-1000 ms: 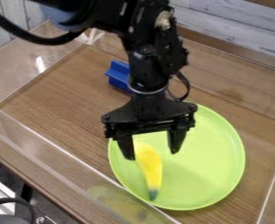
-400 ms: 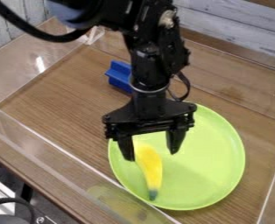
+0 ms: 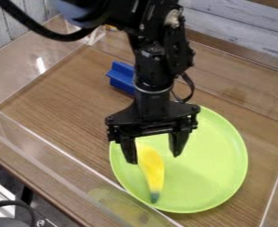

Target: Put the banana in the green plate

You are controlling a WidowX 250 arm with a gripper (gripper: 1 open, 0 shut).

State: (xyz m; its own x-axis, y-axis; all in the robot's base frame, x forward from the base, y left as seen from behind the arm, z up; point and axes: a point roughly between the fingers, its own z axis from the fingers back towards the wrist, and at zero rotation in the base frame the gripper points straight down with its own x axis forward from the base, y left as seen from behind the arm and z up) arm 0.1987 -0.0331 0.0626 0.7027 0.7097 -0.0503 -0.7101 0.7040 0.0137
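Note:
The banana (image 3: 152,171) lies on the green plate (image 3: 219,164), in its front-left part, with its dark tip pointing toward the near rim. My black gripper (image 3: 152,145) hangs straight down just above the banana's far end. Its two fingers (image 3: 125,149) stand wide apart and open, with the banana's far end between them. The banana rests free on the plate.
A blue rectangular block (image 3: 121,77) sits on the wooden table (image 3: 58,97) behind the arm. Clear plastic walls (image 3: 29,151) run along the left and near sides. A white panelled wall stands at the back right.

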